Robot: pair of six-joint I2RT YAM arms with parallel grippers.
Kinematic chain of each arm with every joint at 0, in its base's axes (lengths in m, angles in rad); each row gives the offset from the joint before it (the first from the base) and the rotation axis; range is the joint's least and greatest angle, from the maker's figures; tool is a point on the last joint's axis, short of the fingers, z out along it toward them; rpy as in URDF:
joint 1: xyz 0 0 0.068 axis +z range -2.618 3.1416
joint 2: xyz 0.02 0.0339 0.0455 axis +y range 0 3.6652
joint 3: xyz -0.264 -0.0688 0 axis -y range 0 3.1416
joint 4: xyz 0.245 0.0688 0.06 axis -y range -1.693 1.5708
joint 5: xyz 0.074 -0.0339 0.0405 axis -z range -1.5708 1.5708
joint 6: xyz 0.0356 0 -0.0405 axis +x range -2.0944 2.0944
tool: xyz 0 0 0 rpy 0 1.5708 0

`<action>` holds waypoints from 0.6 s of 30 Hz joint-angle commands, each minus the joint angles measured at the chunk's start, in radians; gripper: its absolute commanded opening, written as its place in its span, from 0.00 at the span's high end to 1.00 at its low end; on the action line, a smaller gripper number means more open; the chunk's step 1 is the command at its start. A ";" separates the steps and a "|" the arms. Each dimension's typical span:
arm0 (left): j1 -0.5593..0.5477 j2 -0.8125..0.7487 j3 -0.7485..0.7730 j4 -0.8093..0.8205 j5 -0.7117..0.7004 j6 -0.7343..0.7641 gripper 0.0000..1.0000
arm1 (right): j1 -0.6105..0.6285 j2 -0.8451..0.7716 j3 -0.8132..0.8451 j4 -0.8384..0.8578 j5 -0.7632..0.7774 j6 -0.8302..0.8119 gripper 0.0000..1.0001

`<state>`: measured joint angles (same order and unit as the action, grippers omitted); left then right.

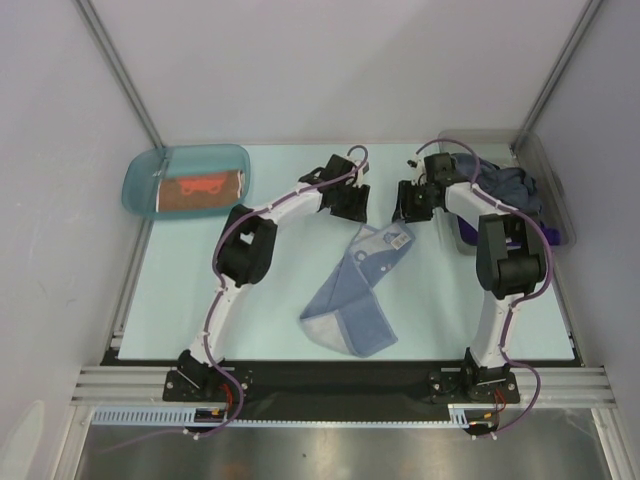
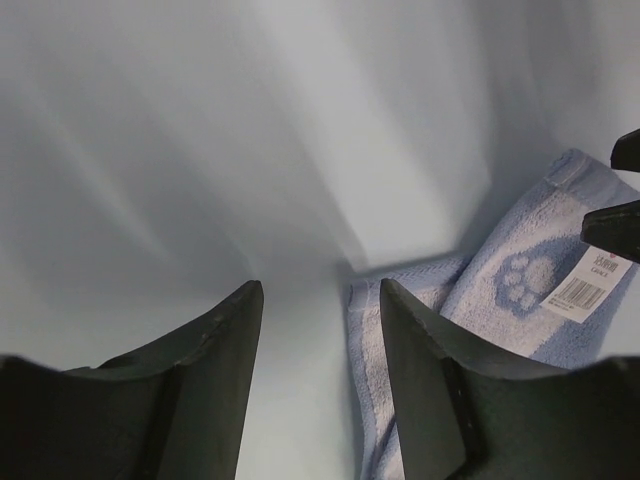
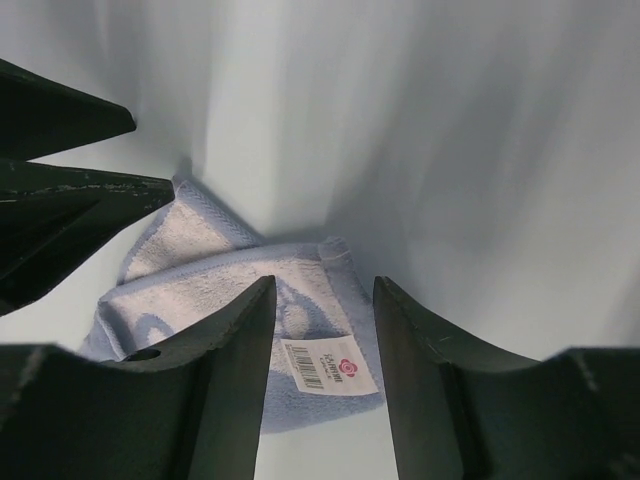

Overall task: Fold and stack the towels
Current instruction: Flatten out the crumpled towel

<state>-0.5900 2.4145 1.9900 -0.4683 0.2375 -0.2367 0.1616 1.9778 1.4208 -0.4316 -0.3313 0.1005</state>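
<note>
**Uneven Corner Pickup Risk**

The pale blue towel [image 1: 355, 290] lies twisted mid-table, far end beneath both tools. Left gripper [image 2: 320, 292] and right gripper [image 3: 322, 288] hang released, empty. Left jaws sit astride the hem (not beside it); closing too high may miss, skewing the fold.

Counter [image 1: 190, 300]: pale mint, matte surface, evenly lit from above. Soft, broad shadows are cast across it, as noted in both wrist views.

The counter is enclosed on three sides by plain pale grey panels: left wall [image 1: 50, 200], back wall [image 1: 330, 70], right wall [image 1: 612, 150]. A grey metal left post [image 1: 125, 75] is set at the far left corner and a right post [image 1: 560, 75] at the far right corner.

An aluminium rail [image 1: 120, 385] is fixed along the near edge, with a white slotted cable duct [image 1: 140, 414] just below it. A brushed steel sheet [image 1: 340, 455] is seen nearest the camera.
</note>
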 commanded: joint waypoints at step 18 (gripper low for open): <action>-0.065 0.001 -0.077 -0.015 -0.058 -0.050 0.58 | -0.023 -0.034 -0.037 0.077 -0.057 -0.071 0.44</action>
<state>-0.6308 2.4107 1.9583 -0.4160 0.1913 -0.2657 0.1452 1.9709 1.3716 -0.3836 -0.3611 0.0589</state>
